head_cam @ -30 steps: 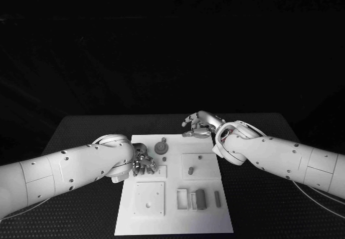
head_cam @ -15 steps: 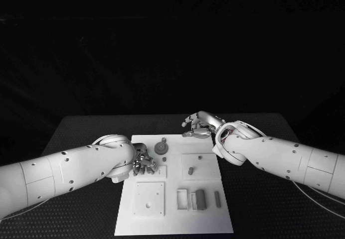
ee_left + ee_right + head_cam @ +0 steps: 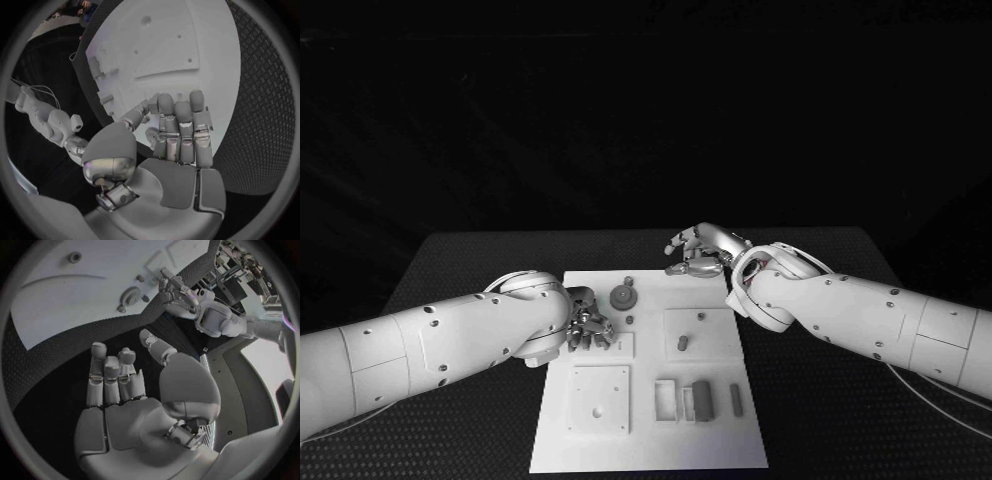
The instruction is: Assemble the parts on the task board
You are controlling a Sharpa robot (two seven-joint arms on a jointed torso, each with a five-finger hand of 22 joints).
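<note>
Both hands empty: left hand (image 3: 589, 328) fingers curled over task board (image 3: 646, 440); right hand (image 3: 704, 250) fingers loosely spread beyond its far edge.

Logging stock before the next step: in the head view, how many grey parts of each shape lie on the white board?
Round disc: 1
Small pegs: 4
Long bars: 2
Total: 7 that can be made out

Left hand (image 3: 587, 328) stays still, its fingers (image 3: 599, 326) curled over the task board's left edge.
</note>
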